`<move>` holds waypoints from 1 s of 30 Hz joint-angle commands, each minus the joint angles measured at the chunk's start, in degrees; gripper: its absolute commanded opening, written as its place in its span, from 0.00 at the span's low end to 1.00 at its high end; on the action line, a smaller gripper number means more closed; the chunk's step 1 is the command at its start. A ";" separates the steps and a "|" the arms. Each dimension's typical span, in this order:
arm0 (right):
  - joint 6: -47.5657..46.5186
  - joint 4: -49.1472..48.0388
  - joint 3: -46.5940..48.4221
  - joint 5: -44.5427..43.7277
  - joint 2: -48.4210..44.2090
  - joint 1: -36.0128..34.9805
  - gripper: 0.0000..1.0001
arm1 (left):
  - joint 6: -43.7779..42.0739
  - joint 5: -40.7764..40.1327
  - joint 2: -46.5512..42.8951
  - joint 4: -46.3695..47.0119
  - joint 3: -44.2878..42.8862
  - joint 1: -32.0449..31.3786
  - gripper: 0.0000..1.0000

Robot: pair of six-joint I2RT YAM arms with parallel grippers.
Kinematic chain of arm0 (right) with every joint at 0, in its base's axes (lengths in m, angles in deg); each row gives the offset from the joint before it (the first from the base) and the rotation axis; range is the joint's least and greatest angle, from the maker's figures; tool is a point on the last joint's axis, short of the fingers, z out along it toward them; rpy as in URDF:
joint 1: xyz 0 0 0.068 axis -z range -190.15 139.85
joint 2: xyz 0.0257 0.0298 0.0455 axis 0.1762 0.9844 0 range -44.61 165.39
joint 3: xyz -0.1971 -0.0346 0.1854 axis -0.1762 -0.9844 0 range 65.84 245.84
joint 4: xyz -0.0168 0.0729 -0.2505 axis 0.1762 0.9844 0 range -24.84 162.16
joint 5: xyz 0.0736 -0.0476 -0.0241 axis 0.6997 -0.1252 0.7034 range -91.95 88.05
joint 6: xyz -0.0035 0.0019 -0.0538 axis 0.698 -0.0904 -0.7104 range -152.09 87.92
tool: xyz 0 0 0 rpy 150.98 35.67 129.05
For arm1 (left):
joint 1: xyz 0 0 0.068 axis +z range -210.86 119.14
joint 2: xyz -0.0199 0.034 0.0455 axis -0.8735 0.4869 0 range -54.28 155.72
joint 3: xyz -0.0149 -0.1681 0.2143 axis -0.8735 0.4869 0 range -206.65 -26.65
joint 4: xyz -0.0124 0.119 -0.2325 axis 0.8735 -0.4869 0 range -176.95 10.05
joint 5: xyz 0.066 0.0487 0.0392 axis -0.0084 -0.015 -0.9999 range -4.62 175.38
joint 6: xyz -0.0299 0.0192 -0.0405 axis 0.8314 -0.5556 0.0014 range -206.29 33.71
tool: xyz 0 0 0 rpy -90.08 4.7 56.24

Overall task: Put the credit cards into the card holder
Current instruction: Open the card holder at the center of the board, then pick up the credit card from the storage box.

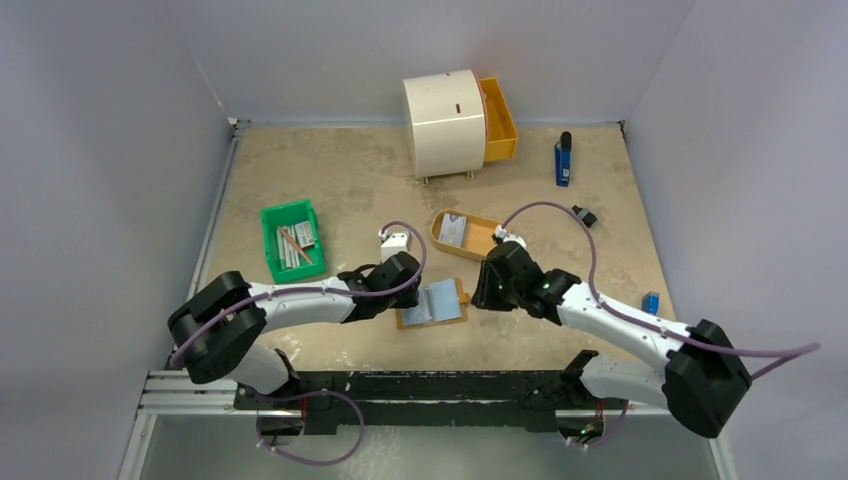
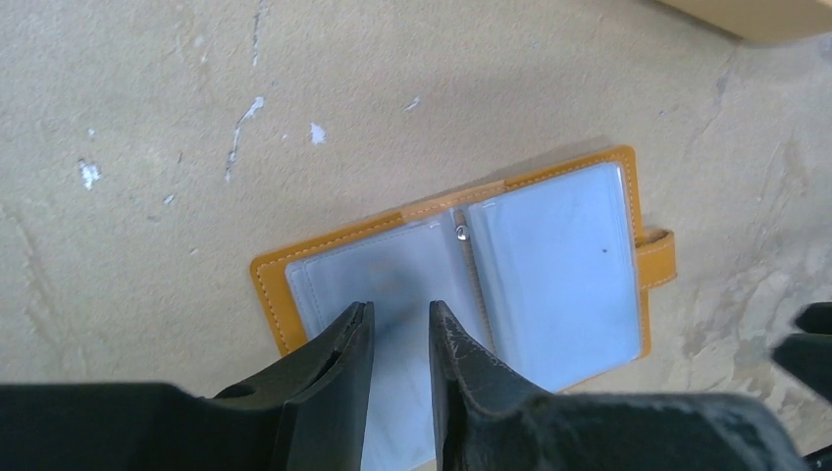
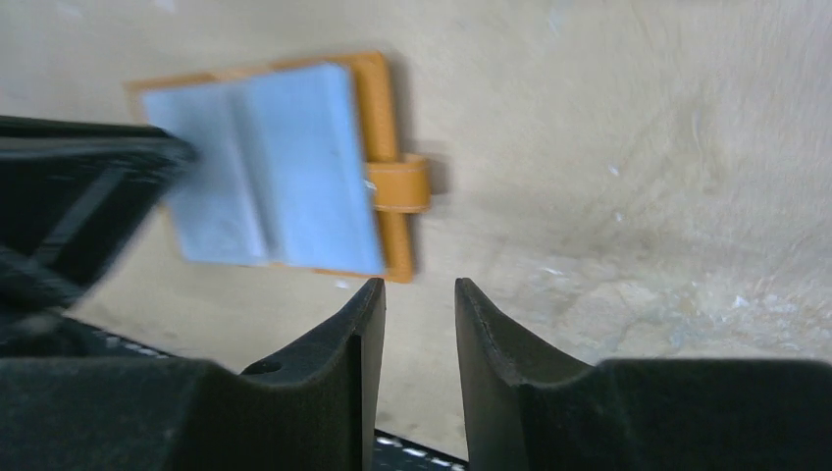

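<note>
The tan card holder (image 1: 432, 303) lies open on the table, its clear blue-tinted sleeves facing up; it also shows in the left wrist view (image 2: 549, 285) and the right wrist view (image 3: 275, 167). One pale grey-blue credit card (image 1: 454, 232) lies in the tan oval tray (image 1: 487, 238) behind it. My left gripper (image 1: 403, 298) (image 2: 400, 309) hovers over the holder's left page, jaws a little apart, with pale sleeve showing between them. My right gripper (image 1: 478, 296) (image 3: 419, 287) is open and empty over bare table just right of the holder's strap.
A green bin (image 1: 293, 240) with grey bars stands at the left. A white round container (image 1: 445, 122) with an orange drawer (image 1: 498, 118) stands at the back. A blue tool (image 1: 563, 160), a small black item (image 1: 585, 215) and a small blue item (image 1: 651, 302) lie at the right.
</note>
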State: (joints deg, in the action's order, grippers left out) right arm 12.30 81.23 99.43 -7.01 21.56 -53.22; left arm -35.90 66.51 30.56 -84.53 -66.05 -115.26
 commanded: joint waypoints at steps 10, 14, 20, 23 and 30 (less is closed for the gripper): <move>-2.04 -2.75 12.90 1.20 -5.06 2.12 0.42 | -0.19 -2.86 -11.36 -8.56 -4.39 0.47 0.42; 1.16 -8.52 12.16 4.42 -3.10 10.26 0.52 | 0.39 -6.70 -14.58 -11.24 -5.73 0.49 0.50; 2.00 -15.48 14.84 8.83 8.23 17.12 0.60 | 4.78 -15.53 -22.03 -13.46 0.53 0.46 0.60; 1.21 -17.29 17.63 9.88 14.23 17.85 0.66 | 5.59 -15.19 -24.52 -11.52 4.58 0.59 0.61; 0.11 -19.11 21.75 10.07 22.53 18.82 0.69 | 5.31 -12.25 -25.66 -7.67 9.78 0.53 0.58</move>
State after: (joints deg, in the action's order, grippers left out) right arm 13.45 65.82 117.20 2.15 42.41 -35.14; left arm -31.57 54.29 6.23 -95.98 -57.88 -114.88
